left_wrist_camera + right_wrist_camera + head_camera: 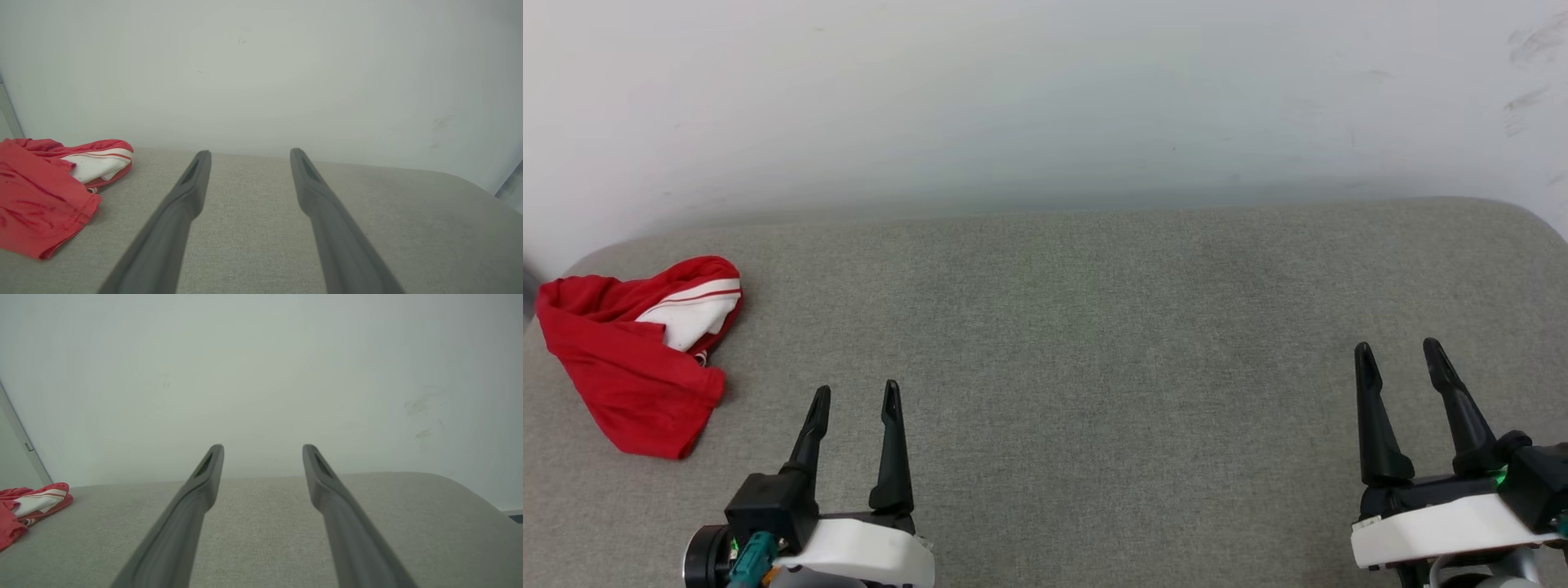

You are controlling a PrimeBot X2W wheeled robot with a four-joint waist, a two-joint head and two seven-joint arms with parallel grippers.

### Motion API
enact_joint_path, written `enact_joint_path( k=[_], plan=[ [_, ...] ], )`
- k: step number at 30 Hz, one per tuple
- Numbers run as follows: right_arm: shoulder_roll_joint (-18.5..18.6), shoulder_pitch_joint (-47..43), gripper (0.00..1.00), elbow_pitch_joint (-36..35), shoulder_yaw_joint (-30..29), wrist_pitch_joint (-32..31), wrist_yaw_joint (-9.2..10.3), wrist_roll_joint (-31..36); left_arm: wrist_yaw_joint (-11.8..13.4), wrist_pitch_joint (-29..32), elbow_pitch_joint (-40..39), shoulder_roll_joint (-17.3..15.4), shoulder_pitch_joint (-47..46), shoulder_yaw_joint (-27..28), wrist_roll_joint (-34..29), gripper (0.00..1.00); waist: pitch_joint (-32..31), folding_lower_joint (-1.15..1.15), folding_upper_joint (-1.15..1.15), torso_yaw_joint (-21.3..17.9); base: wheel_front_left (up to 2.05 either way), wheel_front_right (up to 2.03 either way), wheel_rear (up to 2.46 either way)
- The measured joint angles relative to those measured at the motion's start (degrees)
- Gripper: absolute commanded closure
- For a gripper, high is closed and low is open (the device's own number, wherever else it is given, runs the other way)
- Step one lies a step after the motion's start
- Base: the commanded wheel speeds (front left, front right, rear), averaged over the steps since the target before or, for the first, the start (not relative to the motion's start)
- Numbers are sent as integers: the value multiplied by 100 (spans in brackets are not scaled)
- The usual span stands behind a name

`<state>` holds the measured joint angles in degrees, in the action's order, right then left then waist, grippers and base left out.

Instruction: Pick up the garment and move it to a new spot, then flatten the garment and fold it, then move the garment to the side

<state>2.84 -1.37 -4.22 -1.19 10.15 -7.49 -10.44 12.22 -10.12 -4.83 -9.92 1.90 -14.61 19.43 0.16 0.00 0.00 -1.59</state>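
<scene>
The garment [629, 359] lies crumpled in a red heap with a white, red-striped sleeve on top, at the far left of the grey cushioned surface [1094, 327]. The same garment [36, 196] sits at the left of the left wrist view, and the garment [24, 506] is small at the far left edge of the right wrist view. My left gripper [856, 398] stands open and empty, to the right of the heap and nearer to me. Far off at the lower right, my right gripper [1398, 353] is open too, with nothing between its fingers.
A pale wall [1045, 98] rises directly behind the grey surface. The surface has rounded back corners, one at the left behind the garment and one at the right [1527, 216]. A wide stretch of bare grey fabric lies between the two grippers.
</scene>
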Motion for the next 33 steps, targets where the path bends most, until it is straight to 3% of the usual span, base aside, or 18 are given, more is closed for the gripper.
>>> enact_joint_path(
  k=[6,10,15,22,27,33],
  plan=[
    [0,-34,0,41,26,76,-1,260,141,-74,37,-83,-1,-199,-269,0,2,0,0,-5,0,0,0],
    [0,-63,0,57,22,127,0,319,89,-125,8,-19,14,-178,-210,0,0,0,0,-15,0,0,0],
    [1,-114,0,122,34,192,-1,236,-492,-191,18,322,173,248,46,0,-15,0,0,-25,0,0,0],
    [1,-164,0,291,108,260,-1,162,-1266,-277,185,592,333,771,-268,0,-31,0,0,-39,0,0,0],
    [1,-218,0,375,126,320,0,302,-1508,-327,414,670,396,911,-576,0,-43,0,0,-44,0,0,0],
    [2,-235,0,432,107,390,-1,554,-1571,-396,621,691,453,883,-985,0,-64,0,0,-42,0,0,0]
  ],
)
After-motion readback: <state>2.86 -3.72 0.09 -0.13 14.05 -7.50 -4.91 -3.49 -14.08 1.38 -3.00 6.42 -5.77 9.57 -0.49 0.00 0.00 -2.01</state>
